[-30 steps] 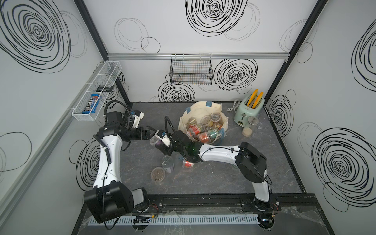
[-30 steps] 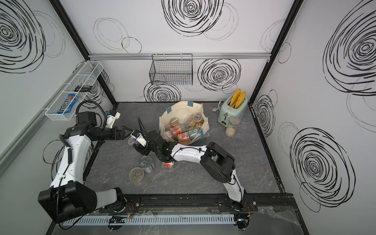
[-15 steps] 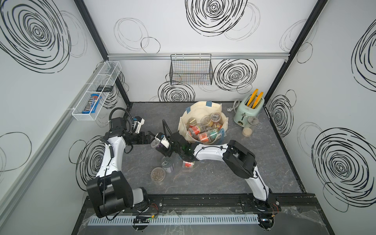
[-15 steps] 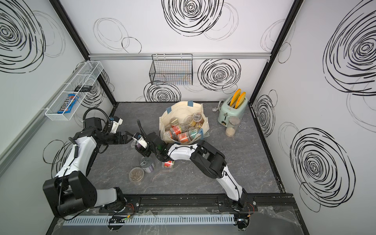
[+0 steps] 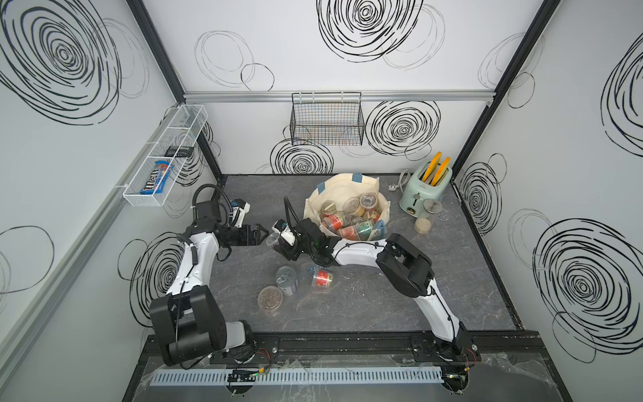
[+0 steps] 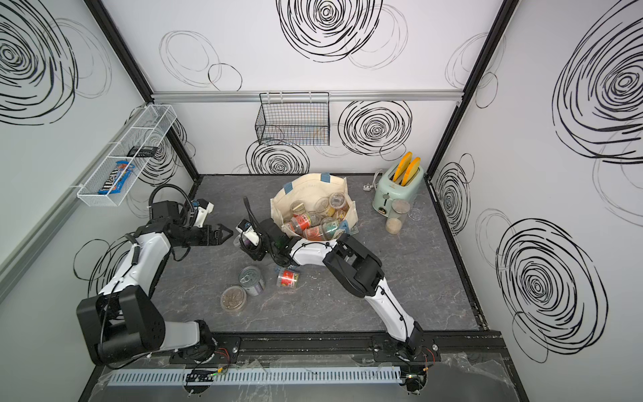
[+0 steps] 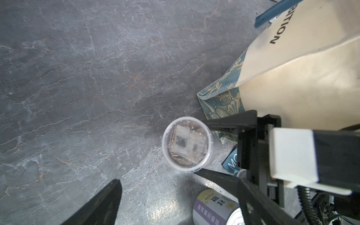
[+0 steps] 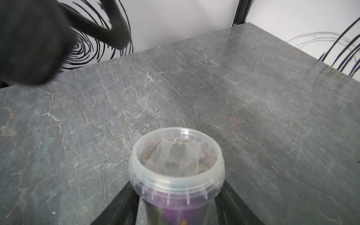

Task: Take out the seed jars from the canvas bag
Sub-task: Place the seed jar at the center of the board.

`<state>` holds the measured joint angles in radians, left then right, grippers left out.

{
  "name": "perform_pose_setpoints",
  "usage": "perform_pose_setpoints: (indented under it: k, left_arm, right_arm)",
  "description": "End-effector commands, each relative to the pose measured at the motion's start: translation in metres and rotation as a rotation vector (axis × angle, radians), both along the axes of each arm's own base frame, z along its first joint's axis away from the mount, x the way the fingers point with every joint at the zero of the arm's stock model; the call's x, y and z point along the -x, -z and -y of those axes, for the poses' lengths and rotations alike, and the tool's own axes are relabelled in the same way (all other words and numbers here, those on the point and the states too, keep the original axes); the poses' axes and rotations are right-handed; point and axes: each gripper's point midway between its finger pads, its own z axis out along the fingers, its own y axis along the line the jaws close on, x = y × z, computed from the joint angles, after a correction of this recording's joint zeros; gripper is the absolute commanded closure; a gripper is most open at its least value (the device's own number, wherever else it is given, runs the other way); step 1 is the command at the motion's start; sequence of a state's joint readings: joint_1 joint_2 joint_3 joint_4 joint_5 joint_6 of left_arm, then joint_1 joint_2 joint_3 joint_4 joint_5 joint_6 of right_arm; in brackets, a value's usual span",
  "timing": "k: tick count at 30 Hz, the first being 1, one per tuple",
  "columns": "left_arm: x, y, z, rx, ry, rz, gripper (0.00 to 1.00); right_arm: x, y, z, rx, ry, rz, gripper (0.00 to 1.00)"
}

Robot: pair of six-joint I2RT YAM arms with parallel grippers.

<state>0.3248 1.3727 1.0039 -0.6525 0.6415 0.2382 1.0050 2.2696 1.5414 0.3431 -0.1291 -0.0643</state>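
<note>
**Q:** Top views: condition of the seed jars [image 5: 335, 221]?
**A:** Squat clear tubs with clear lids, brownish fill and red, orange or green labels. Most lie heaped in the open canvas bag [image 5: 312, 207] at the far centre of the table [image 5: 382, 306]. The right gripper [image 5: 275, 242] is clamped on a purple-labelled jar [image 5: 273, 238], just left of the bag. The left gripper [image 5: 262, 234] stands immediately left of that jar, spread wide and empty. Nearer, an upright jar [image 5: 270, 297] and a red-labelled jar [image 5: 322, 277] on its side flank a tin can [image 5: 287, 279].

**Q:** Change since one second ago?
**A:** The elbow of the right arm [image 5: 403, 264] has shifted left and farther back. The purple-labelled jar has moved down and a little sideways. The items standing on the table have not moved.

**Q:** Left wrist view?
**A:** The purple-labelled jar [image 7: 188, 145] is seen lid-on from above, with the right fingers [image 7: 229, 123] at opposite sides of its rim. Both left fingers show, at the lower left and lower right. The tin can is cropped at the frame edge.

**Q:** Right wrist view?
**A:** The lid is sharp and the purple label is blurred, so its print cannot be read. The left arm [image 8: 29, 42] is a dark, unfocused mass.
</note>
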Motion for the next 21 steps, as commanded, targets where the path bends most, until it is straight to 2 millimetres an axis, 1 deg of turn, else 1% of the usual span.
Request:
perform_pose_setpoints:
  k: [1,6,9,11,16,21]
  left_arm:
    - [-0.006,0.005,0.002,0.004,0.002,0.005,0.04]
    - [-0.008,0.008,0.001,0.007,-0.012,-0.013,0.04]
    - [-0.008,0.008,0.001,-0.001,-0.012,-0.011,0.04]
    - [-0.007,0.009,0.002,-0.006,-0.010,-0.012,0.04]
    - [-0.008,0.014,0.004,-0.002,-0.008,-0.022,0.04]
    - [-0.009,0.022,0.007,-0.033,-0.004,-0.028,0.04]
  right_arm:
    - [-0.002,0.009,-0.005,0.010,-0.015,-0.016,0.36]
    - [-0.002,0.020,-0.007,0.012,-0.014,-0.037,0.36]
    - [0.000,0.023,-0.006,0.015,-0.016,-0.046,0.35]
    - [0.003,0.022,-0.004,0.018,-0.021,-0.050,0.34]
    - [0.008,0.009,0.004,0.000,-0.021,-0.042,0.34]
    - [0.011,0.015,0.013,0.021,-0.007,-0.060,0.34]
